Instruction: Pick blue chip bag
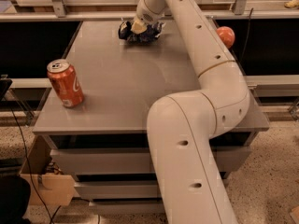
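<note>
Camera view: at the top centre of the frame we see the end effector (138,26) sitting right on the blue chip bag (149,32), which lies crumpled near the far edge of the grey desk (140,87). We cannot tell how wide the end effector stands, nor whether it has hold of the bag. The white arm (205,69) reaches up to it from the lower centre. A red soda can (65,83) stands upright at the left of the desk, and an orange fruit (225,35) shows at the upper right, just past the arm.
</note>
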